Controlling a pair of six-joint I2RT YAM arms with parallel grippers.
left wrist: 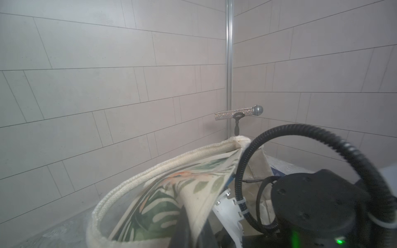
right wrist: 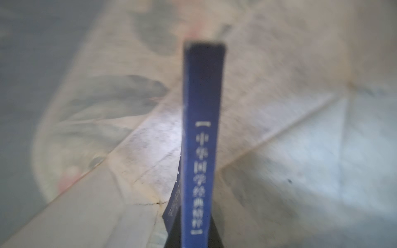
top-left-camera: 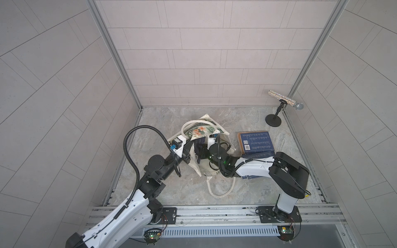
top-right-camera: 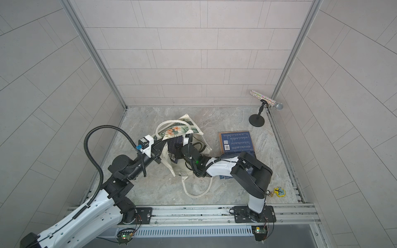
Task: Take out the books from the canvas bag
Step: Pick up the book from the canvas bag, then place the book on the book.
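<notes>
Pale tiled walls close in a grey marbled floor [top-left-camera: 247, 193] filling the lower middle of both top views. Largest on it is the canvas bag [top-left-camera: 202, 169], slumped at centre frame with its mouth gaping. From the lower left, the left gripper [top-left-camera: 187, 158] has its jaws pressed together on the bag's rim, holding that side up; the left wrist view shows leafy fabric draped across it. From the right, the right gripper [top-right-camera: 178, 150] reaches into the mouth, jaws clamped on a navy book [right wrist: 199, 139]. Its spine stands edge-on in the right wrist view with canvas lining all round, so this one is inside the bag. Right of centre a stack of books [top-left-camera: 255, 142] lies flat on the floor, already out. A microphone [top-left-camera: 285, 101] on a stand sits at the upper right of the floor.

The step in hand looks like the withdrawal. Done well, the book should travel along its own plane, straight out through the gap, while the left side holds the rim high and taut so no cloth snags a corner. The pinch on so thin a spine looks narrow, so I would go slowly and avoid twisting.
</notes>
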